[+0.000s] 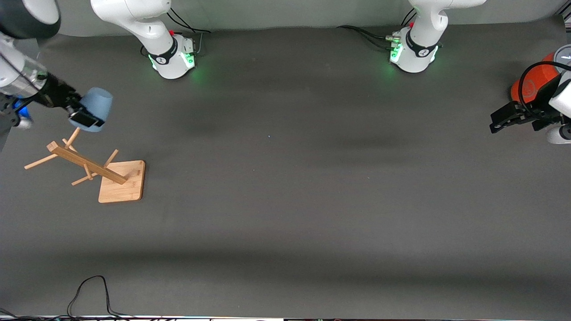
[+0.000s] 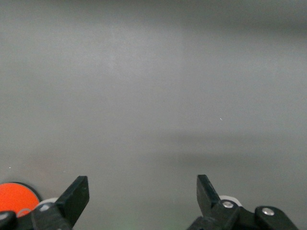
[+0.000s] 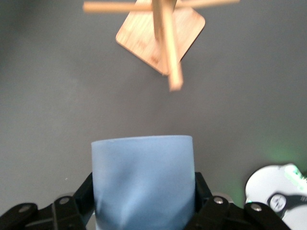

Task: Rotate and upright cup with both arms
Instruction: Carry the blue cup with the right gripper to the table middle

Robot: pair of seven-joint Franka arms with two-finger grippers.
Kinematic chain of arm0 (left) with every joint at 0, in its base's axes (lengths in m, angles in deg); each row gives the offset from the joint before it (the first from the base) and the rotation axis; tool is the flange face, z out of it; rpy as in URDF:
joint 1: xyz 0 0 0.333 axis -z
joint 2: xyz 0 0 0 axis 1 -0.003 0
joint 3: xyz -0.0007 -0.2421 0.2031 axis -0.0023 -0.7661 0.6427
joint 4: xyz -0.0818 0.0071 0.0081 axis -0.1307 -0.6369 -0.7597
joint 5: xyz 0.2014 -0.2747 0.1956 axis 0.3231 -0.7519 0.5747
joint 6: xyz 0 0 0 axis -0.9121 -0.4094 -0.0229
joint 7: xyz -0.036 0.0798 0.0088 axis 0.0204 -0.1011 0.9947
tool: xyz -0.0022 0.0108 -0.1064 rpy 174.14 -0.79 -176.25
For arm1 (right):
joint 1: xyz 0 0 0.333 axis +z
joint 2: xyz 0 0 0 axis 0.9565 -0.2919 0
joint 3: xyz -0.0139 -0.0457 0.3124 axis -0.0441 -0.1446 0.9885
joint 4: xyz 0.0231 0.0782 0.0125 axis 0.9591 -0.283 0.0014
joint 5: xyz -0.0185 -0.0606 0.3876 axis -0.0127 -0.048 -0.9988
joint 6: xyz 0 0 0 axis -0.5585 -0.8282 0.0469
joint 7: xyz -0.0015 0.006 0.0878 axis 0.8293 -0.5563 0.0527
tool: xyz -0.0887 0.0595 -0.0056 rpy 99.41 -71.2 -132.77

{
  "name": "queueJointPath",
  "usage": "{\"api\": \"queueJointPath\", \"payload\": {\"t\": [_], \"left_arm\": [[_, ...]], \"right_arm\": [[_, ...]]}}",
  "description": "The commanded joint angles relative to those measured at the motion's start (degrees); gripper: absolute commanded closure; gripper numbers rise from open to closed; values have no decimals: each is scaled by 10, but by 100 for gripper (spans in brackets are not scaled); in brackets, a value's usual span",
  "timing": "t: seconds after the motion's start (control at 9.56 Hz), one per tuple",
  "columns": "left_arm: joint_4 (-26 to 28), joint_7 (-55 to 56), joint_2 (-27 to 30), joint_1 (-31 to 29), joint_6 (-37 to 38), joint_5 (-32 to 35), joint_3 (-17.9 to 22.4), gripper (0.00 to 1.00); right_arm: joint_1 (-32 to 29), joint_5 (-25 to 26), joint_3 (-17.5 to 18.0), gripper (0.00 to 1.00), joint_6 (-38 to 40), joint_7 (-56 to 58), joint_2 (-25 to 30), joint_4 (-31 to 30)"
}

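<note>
At the frame's upper left, the right tool (image 1: 82, 113) was clamped on the cup (image 1: 96, 108) above the wooden rack (image 1: 89, 165); the cup's long axis was tilted. Most of the counter (image 1: 312, 178) lay open. At the middle right edge the left tool (image 1: 502, 121) waited, fingers apart.

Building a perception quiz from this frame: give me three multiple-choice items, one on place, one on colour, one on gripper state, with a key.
1. What is the cup over?
A. the wooden peg rack
B. the orange cylinder
C. the left arm's base

2. What colour is the cup?
A. orange
B. pale blue
C. green

3. How is the left gripper?
A. shut on the cup
B. shut on a peg
C. open, holding nothing

Key: 1 A, the right gripper holds the cup above an upper peg of the wooden peg rack. 2 B, pale blue in the front and right wrist views. 3 C, its fingers stand apart over bare table beside the orange cylinder.
</note>
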Motion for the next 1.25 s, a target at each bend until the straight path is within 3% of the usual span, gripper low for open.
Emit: {"api": "queueJointPath", "payload": {"t": [0.0, 0.31, 0.63, 1.15], "left_arm": [[-6, 1, -3, -1, 2, -3, 1, 0], [-6, 1, -3, -1, 10, -3, 1, 0], [-6, 1, -7, -4, 6, -3, 2, 0], [-7, 1, -28, -28, 6, 4, 2, 0]], "right_arm": [[87, -4, -3, 38, 12, -148, 21, -4], [253, -4, -3, 41, -18, -404, -31, 37], [373, -4, -3, 46, -37, -605, -176, 138], [478, -1, -3, 46, -105, -827, -409, 260]]}}
